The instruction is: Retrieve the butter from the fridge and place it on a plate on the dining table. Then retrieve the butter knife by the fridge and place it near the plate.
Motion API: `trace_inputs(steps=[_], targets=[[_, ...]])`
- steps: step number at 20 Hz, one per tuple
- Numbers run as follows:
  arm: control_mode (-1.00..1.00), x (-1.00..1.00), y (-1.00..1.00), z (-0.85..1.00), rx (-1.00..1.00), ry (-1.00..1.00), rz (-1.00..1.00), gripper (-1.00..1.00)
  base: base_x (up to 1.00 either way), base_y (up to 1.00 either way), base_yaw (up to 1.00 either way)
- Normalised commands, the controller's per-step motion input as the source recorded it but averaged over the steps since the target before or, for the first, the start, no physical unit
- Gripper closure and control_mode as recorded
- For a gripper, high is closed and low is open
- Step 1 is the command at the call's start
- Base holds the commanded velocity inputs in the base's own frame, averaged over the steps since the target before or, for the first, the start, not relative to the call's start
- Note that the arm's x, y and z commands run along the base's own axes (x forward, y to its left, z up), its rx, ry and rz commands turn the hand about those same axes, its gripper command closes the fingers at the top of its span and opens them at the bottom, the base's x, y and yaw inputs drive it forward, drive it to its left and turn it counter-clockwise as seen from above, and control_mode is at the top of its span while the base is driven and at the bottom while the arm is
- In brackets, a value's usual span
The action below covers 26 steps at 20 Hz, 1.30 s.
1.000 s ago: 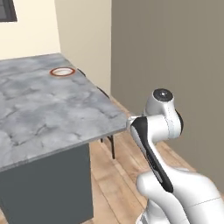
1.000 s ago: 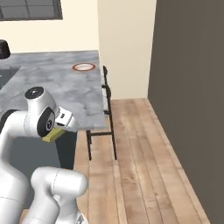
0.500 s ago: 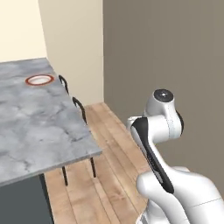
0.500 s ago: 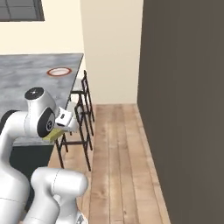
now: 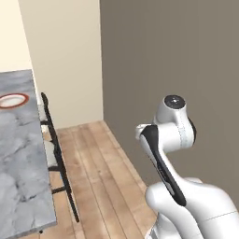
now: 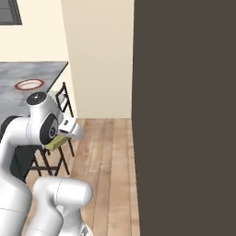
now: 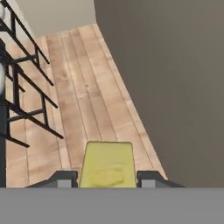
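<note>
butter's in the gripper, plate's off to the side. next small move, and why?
Probably turn the base toward the table until the plate sits ahead of the arm. The gripper is shut on the butter over bare floor beside the dark wall, and the plate lies at the table's far end, apart from the hand.

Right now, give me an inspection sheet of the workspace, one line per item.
Surface: dining table, grey-veined marble top, at the left of both base views.
Job's things: plate with red-orange rim sits on the far part of the table, nothing on it; butter, a pale yellow stick, is between the hand's fingers.
Clutter: nothing seen.
Grippers: hand shut on the butter, held over the wooden floor.
Cables: nothing seen.
Surroundings: dark-framed stools along the table edge; cream wall; tall dark grey panel at the right.
</note>
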Motion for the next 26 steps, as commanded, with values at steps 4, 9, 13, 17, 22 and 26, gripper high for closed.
trace_inputs(steps=[4, 9, 13, 17, 22, 26], targets=[[1.00, 0.00, 0.00, 0.00, 0.00, 0.00, 0.00, 1.00, 1.00, -0.32, 0.02], [1.00, 0.00, 0.00, 0.00, 0.00, 0.00, 0.00, 1.00, 1.00, -0.09, 0.10], [1.00, 0.00, 0.00, 0.00, 0.00, 0.00, 0.00, 1.00, 1.00, 0.00, 0.43], [1.00, 0.00, 0.00, 0.00, 0.00, 0.00, 0.00, 1.00, 1.00, -0.20, 0.52], [1.00, 0.00, 0.00, 0.00, 0.00, 0.00, 0.00, 1.00, 0.73, -0.50, 0.53], [1.00, 0.00, 0.00, 0.00, 0.00, 0.00, 0.00, 1.00, 0.38, -0.74, 0.58]])
